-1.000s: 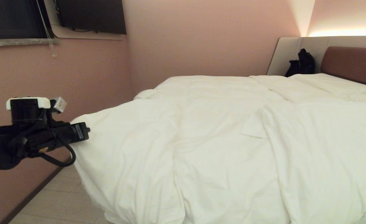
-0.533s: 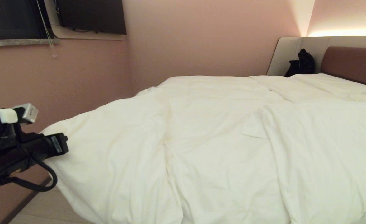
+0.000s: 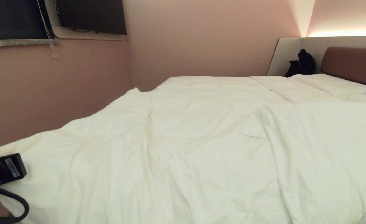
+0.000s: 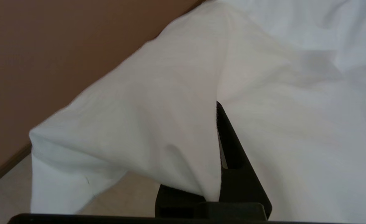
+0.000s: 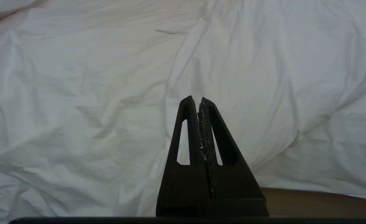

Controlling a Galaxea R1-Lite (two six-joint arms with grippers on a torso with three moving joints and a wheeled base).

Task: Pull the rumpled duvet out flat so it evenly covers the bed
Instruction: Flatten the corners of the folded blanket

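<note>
Left gripper (image 4: 217, 107) at the near left edge, fingers clamped on a corner of the duvet (image 3: 183, 140), duvet spread wrinkled over the bed (image 3: 351, 62), right gripper (image 5: 198, 100) pressed together, empty, above the duvet

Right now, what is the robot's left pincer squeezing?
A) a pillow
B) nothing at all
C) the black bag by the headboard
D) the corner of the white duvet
D: in the left wrist view the left pincer is shut on a fold of the duvet, whose cloth drapes over one of its fingers, while the black bag sits far off by the headboard.
</note>
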